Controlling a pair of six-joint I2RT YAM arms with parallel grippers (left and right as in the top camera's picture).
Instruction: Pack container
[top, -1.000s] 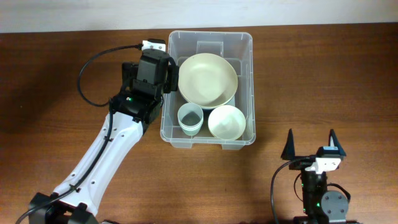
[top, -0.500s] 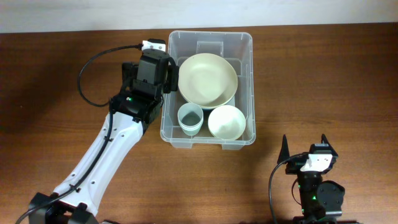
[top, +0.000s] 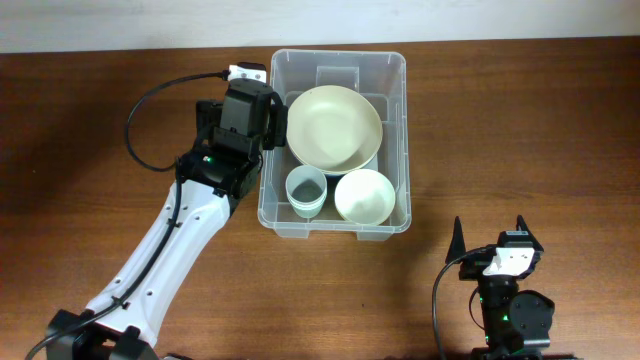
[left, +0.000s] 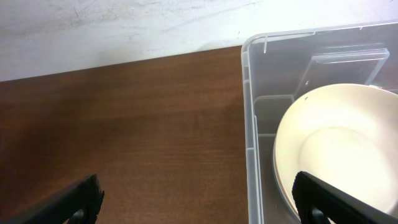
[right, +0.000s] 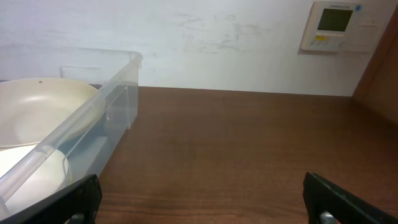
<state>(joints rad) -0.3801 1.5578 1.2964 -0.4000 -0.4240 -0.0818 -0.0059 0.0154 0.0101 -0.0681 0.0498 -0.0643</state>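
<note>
Where the left arm (top: 190, 225) reaches in from the lower left, black cable (top: 150, 110) looping off its wrist, the left gripper (left: 196, 186) sits at the container's left wall. In the left wrist view the fingers are spread wide and hold nothing. They straddle the wall, one over bare table (top: 80, 150) and the other inside, over the biggest bowl. No contact visible.

The container (top: 340, 55) stands mid-table toward the far edge, with its long sides running away from the robot. Contents:
- large cream bowl (top: 333, 125) fills the far half, with a darker rim showing under its near edge
- grey-blue cup (top: 305, 188) at near-left
- small white bowl (top: 363, 195) at near-right, just beside the cup

Handling, as a judgement:
- Thin clear plastic, light in itself but carrying some weight with three or more dishes aboard.
- The walls will likely flex under a pinch and the surface is smooth, so slip is a risk.
- The rolled rim is the stiffest part. Take hold there, mid-way along a long side, one finger inside and one outside.
- A one-sided lift would tip the load, so pushing or dragging looks safer, or a grip on both long sides.
- Bowls sit loose and could shift or knock.

Right gripper (top: 489, 235) is parked near the front edge, well apart from the container, fingers apart and empty.
</note>
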